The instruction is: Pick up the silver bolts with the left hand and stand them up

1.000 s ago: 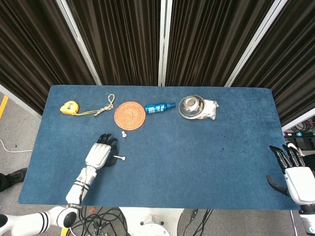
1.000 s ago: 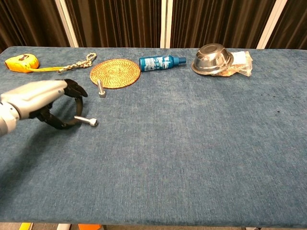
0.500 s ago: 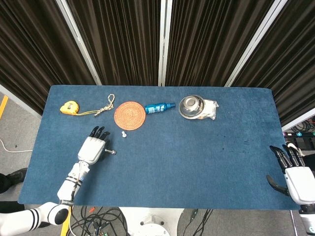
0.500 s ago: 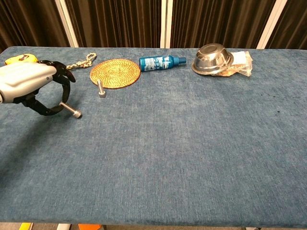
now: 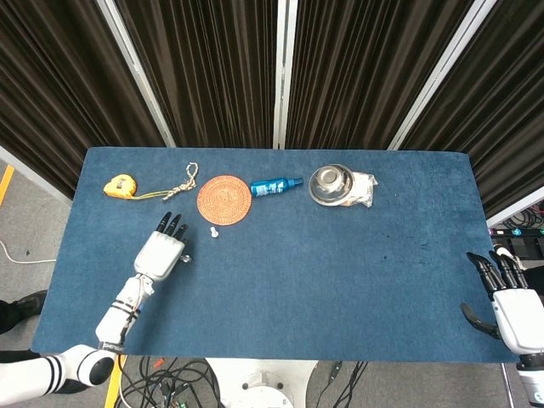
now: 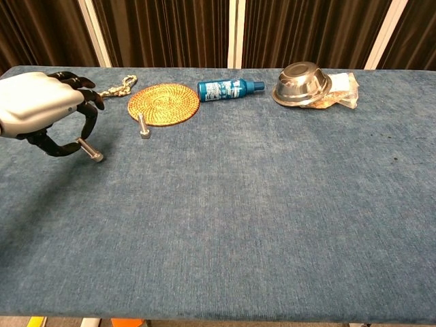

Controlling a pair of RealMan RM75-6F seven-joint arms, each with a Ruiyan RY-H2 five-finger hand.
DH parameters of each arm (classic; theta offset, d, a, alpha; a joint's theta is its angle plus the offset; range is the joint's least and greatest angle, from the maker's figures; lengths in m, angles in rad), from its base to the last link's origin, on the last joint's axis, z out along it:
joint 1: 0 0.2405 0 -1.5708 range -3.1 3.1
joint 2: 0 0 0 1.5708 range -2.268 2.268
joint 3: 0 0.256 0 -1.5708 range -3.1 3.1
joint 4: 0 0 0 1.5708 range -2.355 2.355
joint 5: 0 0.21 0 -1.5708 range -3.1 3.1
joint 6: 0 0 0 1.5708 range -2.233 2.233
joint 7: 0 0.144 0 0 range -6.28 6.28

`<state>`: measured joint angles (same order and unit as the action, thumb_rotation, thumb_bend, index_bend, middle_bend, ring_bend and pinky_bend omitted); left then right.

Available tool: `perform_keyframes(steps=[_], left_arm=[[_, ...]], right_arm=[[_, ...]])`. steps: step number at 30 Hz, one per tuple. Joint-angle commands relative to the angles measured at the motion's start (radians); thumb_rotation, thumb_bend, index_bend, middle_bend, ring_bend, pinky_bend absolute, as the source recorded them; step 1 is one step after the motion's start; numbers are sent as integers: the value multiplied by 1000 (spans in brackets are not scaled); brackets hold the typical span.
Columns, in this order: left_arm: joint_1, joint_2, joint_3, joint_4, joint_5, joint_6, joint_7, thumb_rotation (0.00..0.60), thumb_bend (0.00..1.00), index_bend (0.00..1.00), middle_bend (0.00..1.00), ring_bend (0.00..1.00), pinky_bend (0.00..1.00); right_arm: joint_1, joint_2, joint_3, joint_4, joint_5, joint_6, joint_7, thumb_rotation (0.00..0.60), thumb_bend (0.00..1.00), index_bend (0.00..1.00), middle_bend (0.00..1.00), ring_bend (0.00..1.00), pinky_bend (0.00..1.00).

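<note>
My left hand (image 6: 42, 112) (image 5: 161, 252) hovers over the left part of the blue table and pinches a silver bolt (image 6: 90, 150) (image 5: 184, 257) between thumb and finger. The bolt is tilted, head down and to the right, just above the cloth. A second silver bolt (image 6: 142, 127) (image 5: 214, 231) stands upright on its head in front of the woven coaster (image 6: 163, 103) (image 5: 224, 198). My right hand (image 5: 512, 306) hovers open at the table's right front corner, holding nothing; only the head view shows it.
Along the back stand a yellow tape measure (image 5: 121, 184), a knotted rope (image 6: 116, 87), a blue bottle lying on its side (image 6: 229, 88), and an upturned steel bowl (image 6: 302, 82) on a plastic bag (image 6: 341, 89).
My left hand has carried the bolt leftward and toward the back of the table, and the bolt has swung from nearly level to tilted head-down. The right hand has stayed still.
</note>
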<state>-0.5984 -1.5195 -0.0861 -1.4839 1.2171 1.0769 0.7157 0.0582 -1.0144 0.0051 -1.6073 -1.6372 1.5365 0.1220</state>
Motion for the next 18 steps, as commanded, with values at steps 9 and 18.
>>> perform_keyframes(steps=[9, 18], left_arm=[[-24, -5, 17, -23, -37, 5, 119, 600, 381, 540, 174, 0, 0], [-32, -6, 22, -31, -46, 7, 127, 600, 378, 495, 173, 0, 0]], right_arm=[[0, 1, 0, -1, 1, 0, -1, 600, 217, 0, 148, 0, 50], [-2, 1, 0, 0, 1, 1, 0, 600, 216, 0, 155, 0, 50]])
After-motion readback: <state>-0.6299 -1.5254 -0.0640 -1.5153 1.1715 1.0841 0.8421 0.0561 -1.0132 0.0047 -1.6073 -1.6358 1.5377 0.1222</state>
